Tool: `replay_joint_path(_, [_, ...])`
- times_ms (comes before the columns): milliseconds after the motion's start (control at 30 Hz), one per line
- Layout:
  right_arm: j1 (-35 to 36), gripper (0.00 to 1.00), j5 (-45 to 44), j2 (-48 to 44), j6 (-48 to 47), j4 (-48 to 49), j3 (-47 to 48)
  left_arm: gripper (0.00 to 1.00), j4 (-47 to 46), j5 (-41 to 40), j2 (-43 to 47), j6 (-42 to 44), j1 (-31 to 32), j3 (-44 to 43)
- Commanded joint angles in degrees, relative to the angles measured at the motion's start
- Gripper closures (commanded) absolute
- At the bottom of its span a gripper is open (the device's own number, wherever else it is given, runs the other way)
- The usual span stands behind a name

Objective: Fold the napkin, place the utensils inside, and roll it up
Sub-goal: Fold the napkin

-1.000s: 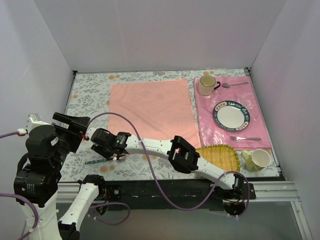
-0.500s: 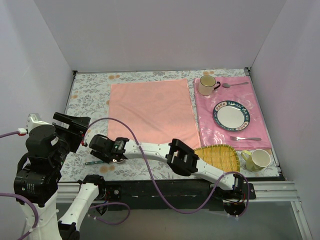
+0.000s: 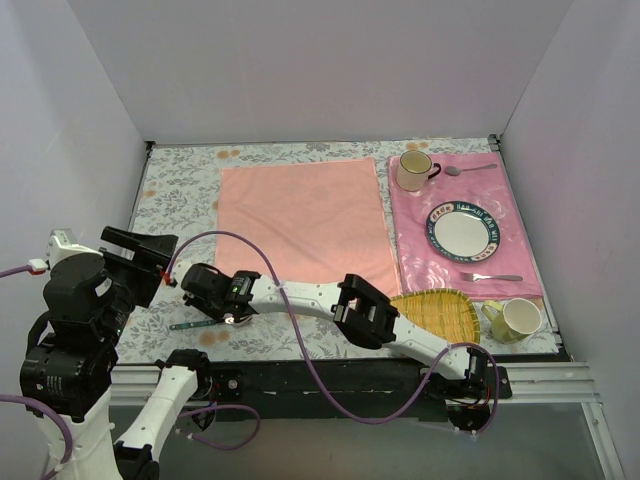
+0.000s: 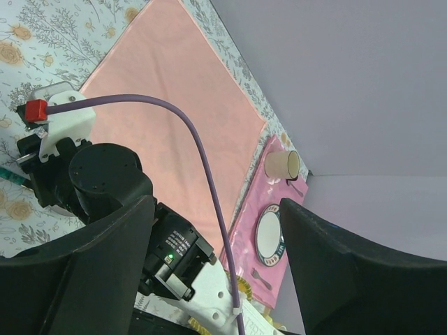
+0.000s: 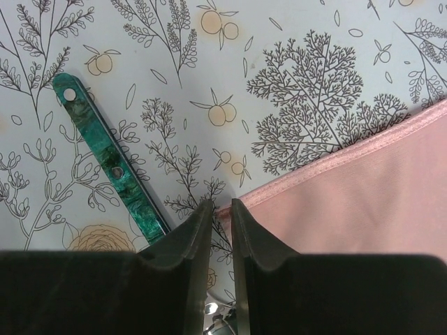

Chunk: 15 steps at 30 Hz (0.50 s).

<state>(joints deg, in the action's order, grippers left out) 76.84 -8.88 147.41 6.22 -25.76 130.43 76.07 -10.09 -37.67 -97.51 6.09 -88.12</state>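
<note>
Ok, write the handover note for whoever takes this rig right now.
Right gripper: nearly shut at the napkin near-left corner; a pinch cannot be confirmed.
Left gripper: open, raised at the left, holding nothing.
Napkin: flat, unfolded, mid-table.
Teal-handled spoon: on the tablecloth beside that corner, off the napkin.
Done: nothing visible.
Left: fold, load spoon, roll.

Printed text on the right arm's black motor housing and lettering on the plate's rim.
</note>
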Motion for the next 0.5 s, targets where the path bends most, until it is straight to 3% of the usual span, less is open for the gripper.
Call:
replay_joint_path(0, [-0.5, 0.78, -1.8, 1.7, -0.9, -5.4, -1.9, 0.28, 2.7, 0.0, -0.3, 0.5, -0.4, -1.4])
replay_joint_path(267, [-0.7, 0.99, -2.4, 0.0, -3.7, -6.8, 1.5, 0.28, 2.3, -0.1, 0.1, -1.0, -0.4, -0.8])
replay_joint_path(467, [-2.0, 0.99, -2.6, -6.0, -3.2, -5.6, 2.3, 0.29, 1.3, -0.1, 0.4, -2.1, -0.4, 0.8])
